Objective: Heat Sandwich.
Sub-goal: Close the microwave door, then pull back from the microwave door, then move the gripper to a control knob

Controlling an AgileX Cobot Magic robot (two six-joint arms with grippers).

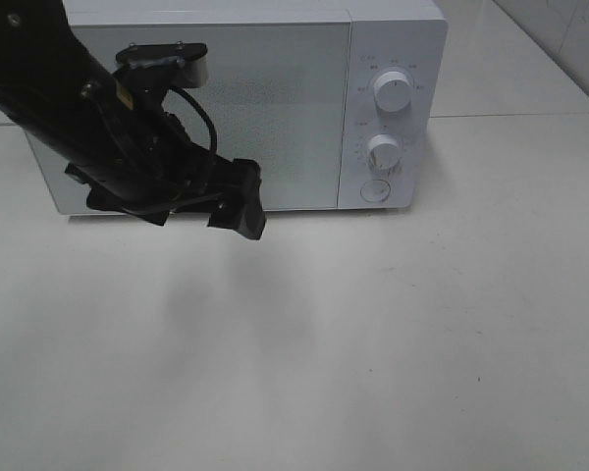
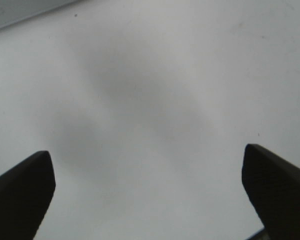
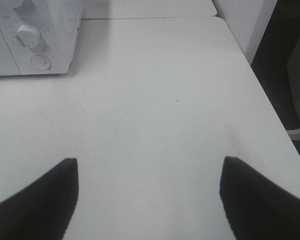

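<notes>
The sandwich is not in any view. A white microwave (image 1: 245, 108) stands at the back of the table with its door shut; its two knobs (image 1: 393, 90) and round button are on its right panel. It also shows in the right wrist view (image 3: 30, 40). My left gripper (image 1: 240, 201) hangs in front of the microwave door, above the table; in the left wrist view (image 2: 147, 192) its fingers are wide apart and empty over bare tabletop. My right gripper (image 3: 147, 200) is open and empty over the table, to the right of the microwave; it is out of the exterior view.
The white table (image 1: 373, 343) carries only the microwave. Its right edge (image 3: 270, 105) shows in the right wrist view, with dark floor beyond. A second white surface (image 1: 510, 59) lies behind the microwave.
</notes>
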